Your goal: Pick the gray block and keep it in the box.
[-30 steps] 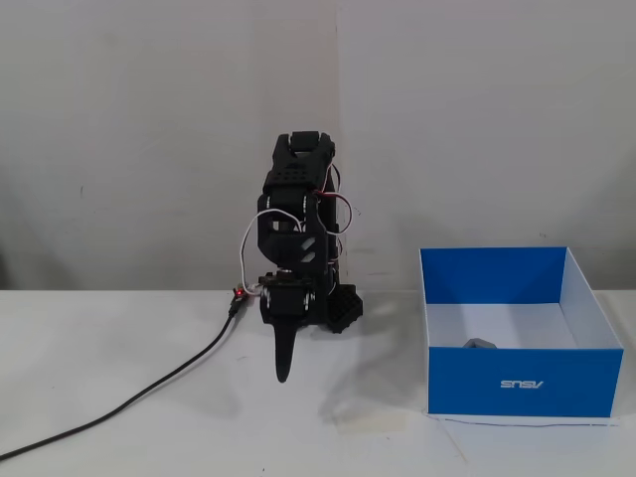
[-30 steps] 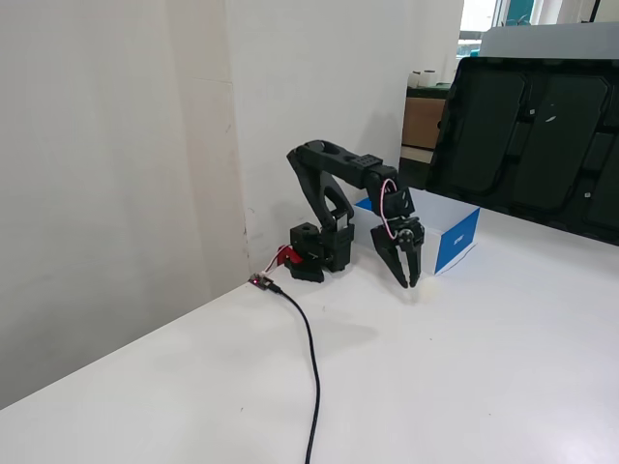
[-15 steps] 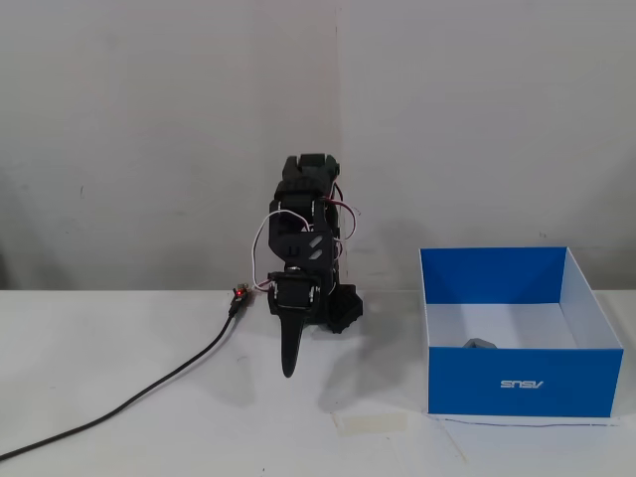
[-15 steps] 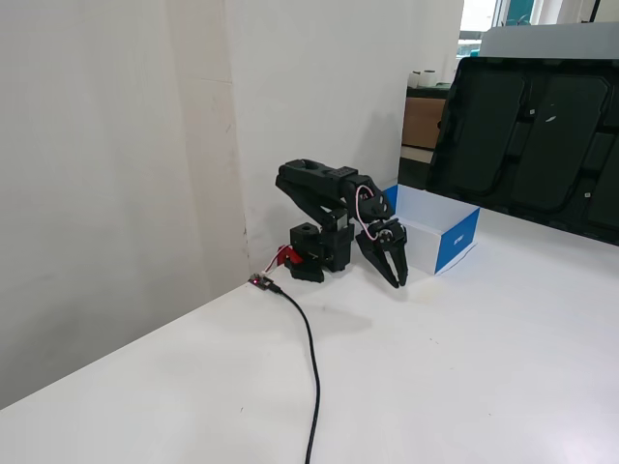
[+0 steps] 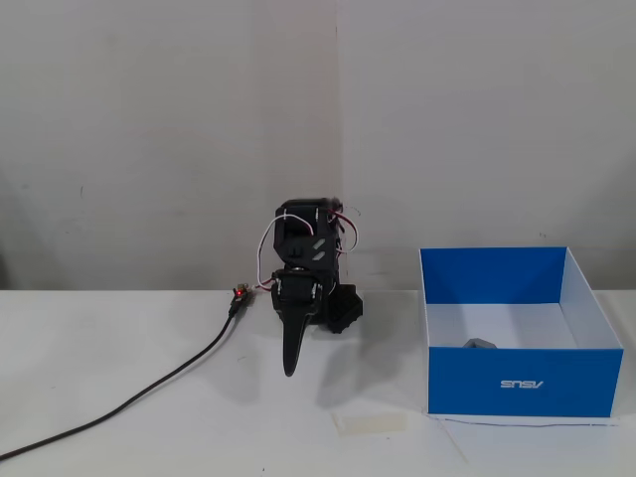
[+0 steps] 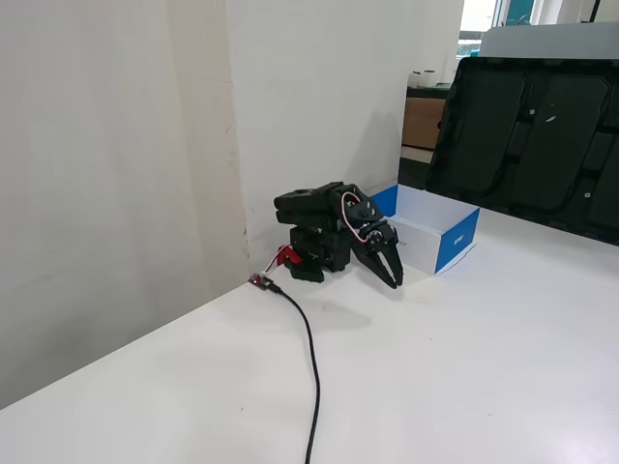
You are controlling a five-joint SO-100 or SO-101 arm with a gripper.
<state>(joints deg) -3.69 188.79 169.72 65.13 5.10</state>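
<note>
The gray block (image 5: 479,344) lies inside the box (image 5: 527,383), on its white floor close behind the blue front wall; only its top shows. The box is bright blue outside with a white logo, and stands on the table to the right of the arm. In the other fixed view the box (image 6: 455,242) is behind the arm and the block is hidden by its walls. The black arm is folded low over its base. My gripper (image 5: 290,368) points down at the table, left of the box, with the jaws together and nothing in them. It also shows in the other fixed view (image 6: 397,281).
A black cable (image 5: 149,393) runs from the arm's base across the white table to the front left, also in the other fixed view (image 6: 311,367). A strip of pale tape (image 5: 370,422) lies on the table. A wall stands close behind. Large black panels (image 6: 542,126) stand beyond the box.
</note>
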